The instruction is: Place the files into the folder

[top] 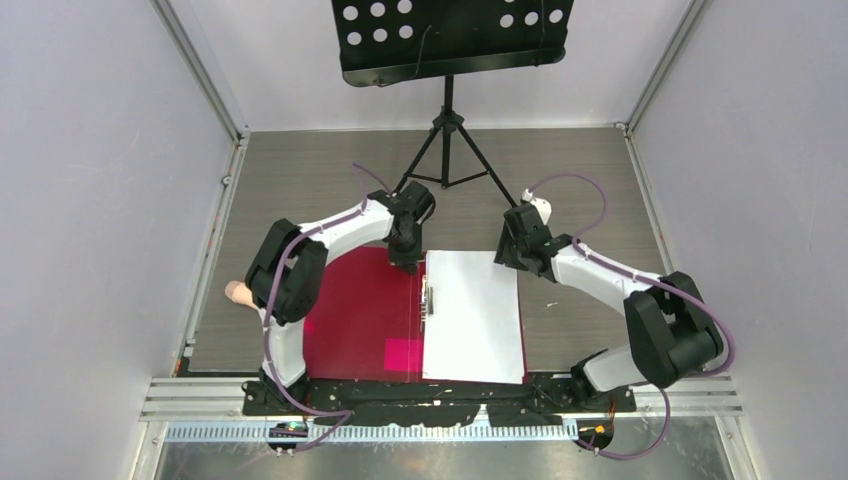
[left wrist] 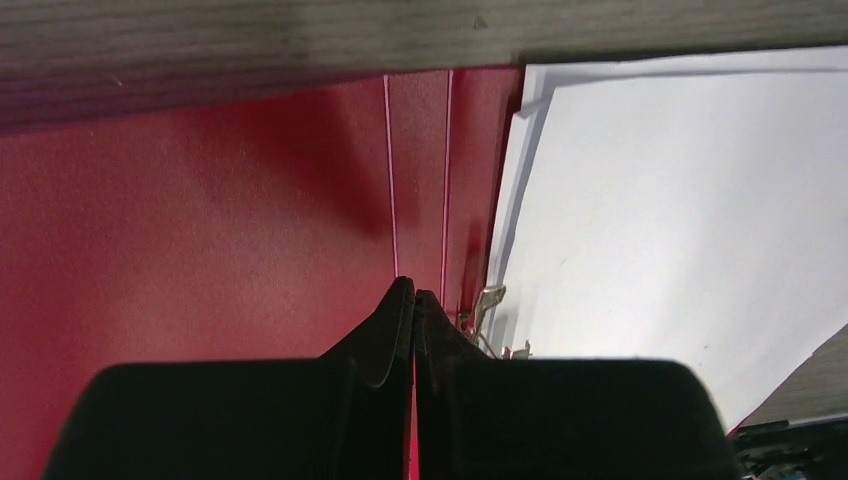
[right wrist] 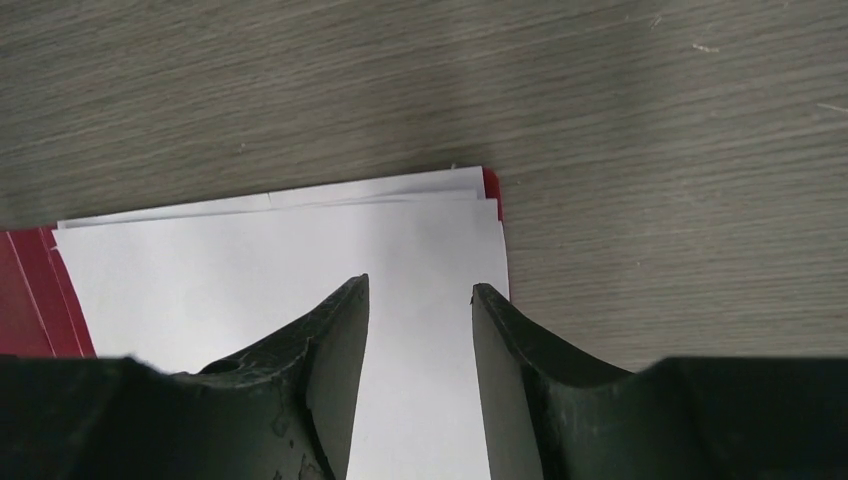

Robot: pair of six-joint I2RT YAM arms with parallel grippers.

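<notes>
Two tools work over the far edge of the folder (top: pixel 360 310), which lies open and flat on the tabletop (top: pixel 300 190) close to the arm bases. The files (top: pixel 472 315) lie on its right half, just right of the clip (left wrist: pixel 487 305). Sheets are slightly fanned at the far edge, with a thin red margin showing on the right. One pink patch (top: pixel 403 353) sits on the left half, near edge. The left tool (left wrist: pixel 413 297) is pressed together, tips over the spine creases beside the clip; contact cannot be told. The right tool (right wrist: pixel 420 290) is spread above the files' far right corner. Beyond, well apart, a music stand (top: pixel 447 130).
</notes>
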